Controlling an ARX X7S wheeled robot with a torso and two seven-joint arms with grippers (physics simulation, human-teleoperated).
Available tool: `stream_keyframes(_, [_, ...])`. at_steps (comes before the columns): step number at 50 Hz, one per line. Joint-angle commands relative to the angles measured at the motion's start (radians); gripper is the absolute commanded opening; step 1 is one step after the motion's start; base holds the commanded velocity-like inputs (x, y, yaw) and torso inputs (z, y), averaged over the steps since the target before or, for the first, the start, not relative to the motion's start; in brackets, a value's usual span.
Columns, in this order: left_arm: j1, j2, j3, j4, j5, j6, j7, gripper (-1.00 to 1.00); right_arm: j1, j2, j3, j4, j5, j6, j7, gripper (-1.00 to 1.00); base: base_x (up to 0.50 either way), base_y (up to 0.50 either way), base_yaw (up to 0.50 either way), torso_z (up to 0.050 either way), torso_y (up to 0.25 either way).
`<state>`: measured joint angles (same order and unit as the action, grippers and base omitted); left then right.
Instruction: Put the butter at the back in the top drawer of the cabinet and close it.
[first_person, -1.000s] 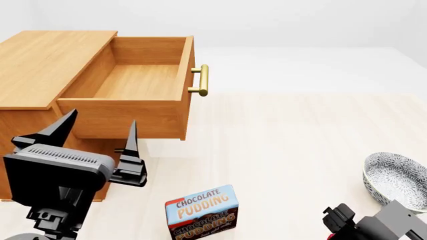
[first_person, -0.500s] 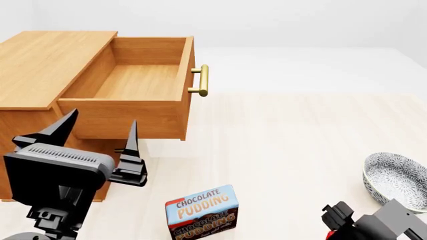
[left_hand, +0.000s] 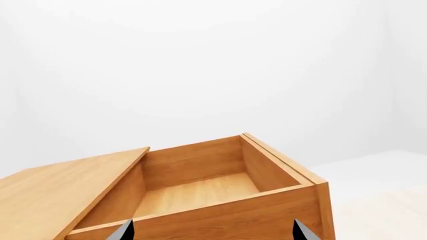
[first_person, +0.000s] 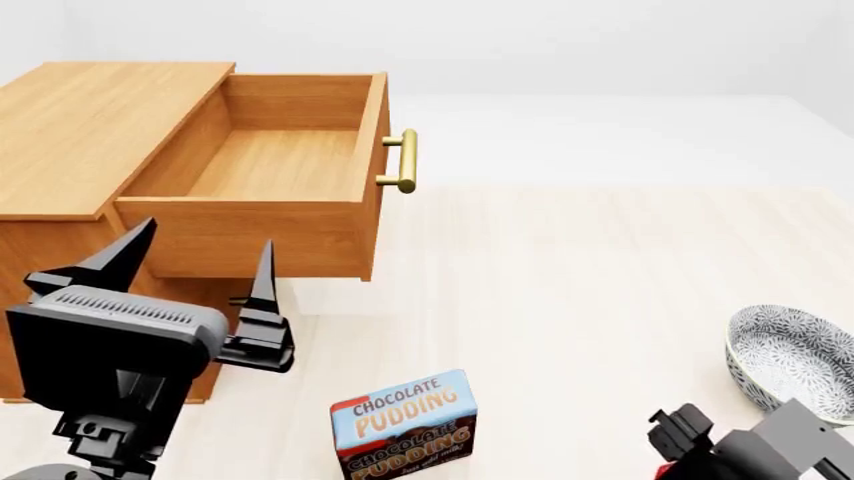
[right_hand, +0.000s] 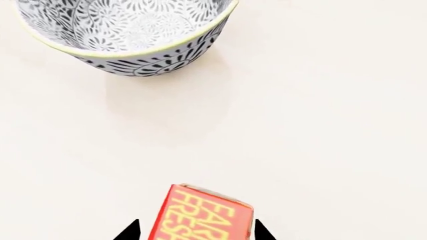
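Note:
The cabinet (first_person: 94, 120) stands at the left with its top drawer (first_person: 274, 160) pulled out and nothing in it; the brass handle (first_person: 403, 160) is on its front. The drawer also shows in the left wrist view (left_hand: 200, 192). My left gripper (first_person: 200, 245) is open and empty, in front of and below the drawer's side wall. The butter (right_hand: 203, 215), a red carton with yellow lettering, lies on the floor between the fingers of my right gripper (right_hand: 197, 232), which is closed on it. In the head view only a red sliver (first_person: 662, 469) shows under the right gripper (first_person: 683, 440).
A brown-and-blue chocolate pudding box (first_person: 404, 425) stands on the floor between the arms. A patterned grey bowl (first_person: 790, 355) sits at the right, close beyond the butter (right_hand: 127, 32). Pale floor stretches between the drawer and the bowl.

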<state>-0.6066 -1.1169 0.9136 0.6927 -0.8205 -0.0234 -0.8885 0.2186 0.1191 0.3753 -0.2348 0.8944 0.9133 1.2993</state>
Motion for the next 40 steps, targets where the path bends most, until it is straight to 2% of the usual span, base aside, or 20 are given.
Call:
stream_keyframes(1, [-0.002, 0.003, -0.001, 0.004, -0.002, -0.007, -0.003, 1.00, -0.023, 0.001, -0.012, 0.007, 0.043, 0.016, 0.011, -1.00, 0.00, 0.00, 0.00, 0.000, 0.000])
stream_keyframes(40, [0.001, 0.017, 0.005, 0.003, 0.006, -0.024, -0.001, 1.00, -0.014, 0.069, -0.015, -0.362, 0.193, 0.126, 0.120, -1.00, 0.00, 0.00, 0.00, 0.000, 0.000])
